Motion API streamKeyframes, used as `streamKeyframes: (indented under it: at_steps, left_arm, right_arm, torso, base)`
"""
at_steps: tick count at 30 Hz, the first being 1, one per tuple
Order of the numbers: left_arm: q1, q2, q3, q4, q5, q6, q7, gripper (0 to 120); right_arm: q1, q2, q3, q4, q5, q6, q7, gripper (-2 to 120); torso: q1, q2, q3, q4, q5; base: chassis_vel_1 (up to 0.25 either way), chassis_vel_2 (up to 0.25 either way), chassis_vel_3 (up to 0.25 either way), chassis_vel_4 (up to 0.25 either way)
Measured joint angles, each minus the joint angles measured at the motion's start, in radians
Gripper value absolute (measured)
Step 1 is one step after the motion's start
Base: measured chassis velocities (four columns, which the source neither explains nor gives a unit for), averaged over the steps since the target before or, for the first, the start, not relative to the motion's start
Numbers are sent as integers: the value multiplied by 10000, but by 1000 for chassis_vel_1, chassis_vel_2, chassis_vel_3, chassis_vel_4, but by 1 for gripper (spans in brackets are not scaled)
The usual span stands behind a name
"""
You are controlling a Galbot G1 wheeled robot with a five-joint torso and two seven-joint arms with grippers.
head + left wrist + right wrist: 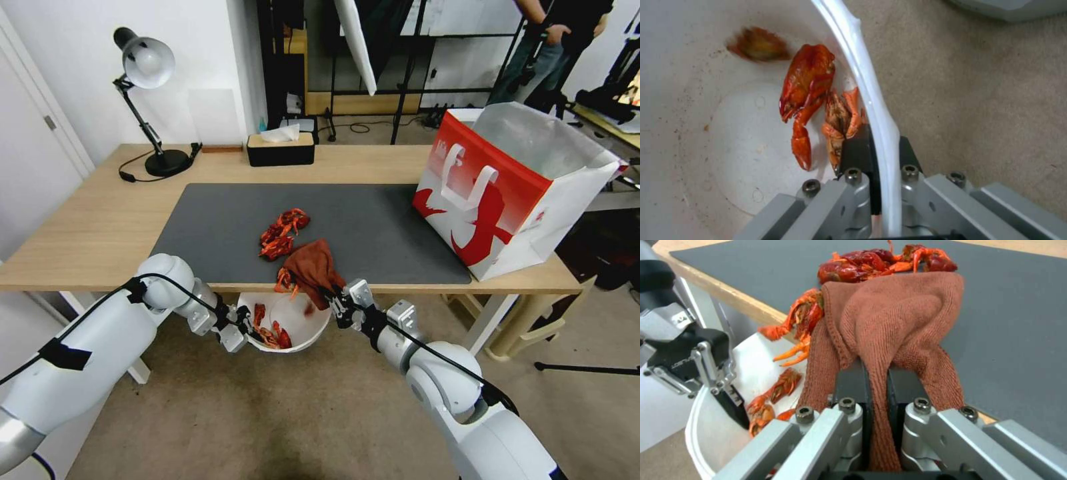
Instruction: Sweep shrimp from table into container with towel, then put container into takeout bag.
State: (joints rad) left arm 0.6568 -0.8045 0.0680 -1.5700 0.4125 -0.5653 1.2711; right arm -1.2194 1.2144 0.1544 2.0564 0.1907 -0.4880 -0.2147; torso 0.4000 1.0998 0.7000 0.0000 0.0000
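Observation:
My right gripper [333,298] is shut on the rust-brown towel [315,267], which lies over the table's [87,227] front edge with a couple of shrimp at its left side going over the edge. A heap of red-orange shrimp [281,233] sits on the dark mat just behind the towel. Below the edge, my left gripper [248,325] is shut on the rim of the white container [298,319], held tilted under the table edge with a few shrimp [811,90] inside. The red-and-white takeout bag [507,193] stands open at the table's right end.
A black tissue box [280,148] and a desk lamp [143,67] stand at the table's back. A person stands in the room behind the bag. Carpet floor lies below the container.

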Motion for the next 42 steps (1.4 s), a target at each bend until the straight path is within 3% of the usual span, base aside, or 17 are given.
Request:
streamKeyframes:
  at_steps: [26,34,38,42]
  left_arm:
    - [18,-16,-30,-13,-6,10,2,0]
    - [87,-16,-51,-31,15,10,17,0]
    - [212,10,-141,-34,49,7,40,0]
    - [297,13,-184,-34,77,-1,52,0]
  right_arm:
    - [-326,-33,-96,351,24,24,-185,4]
    - [178,51,97,464,1013,304,-42,4]
    - [1466,129,464,126,3293,998,705,4]
    - [2226,208,543,-403,4260,1463,1385,4]
  torso:
    - [-1,0,0,-1,0]
    - [0,1,0,-1,-1]
    - [0,1,0,1,-1]
    - [-1,1,0,-1,-1]
  base:
    - [0,0,0,0]
    - [0,0,0,0]
    - [0,0,0,0]
    - [0,0,0,0]
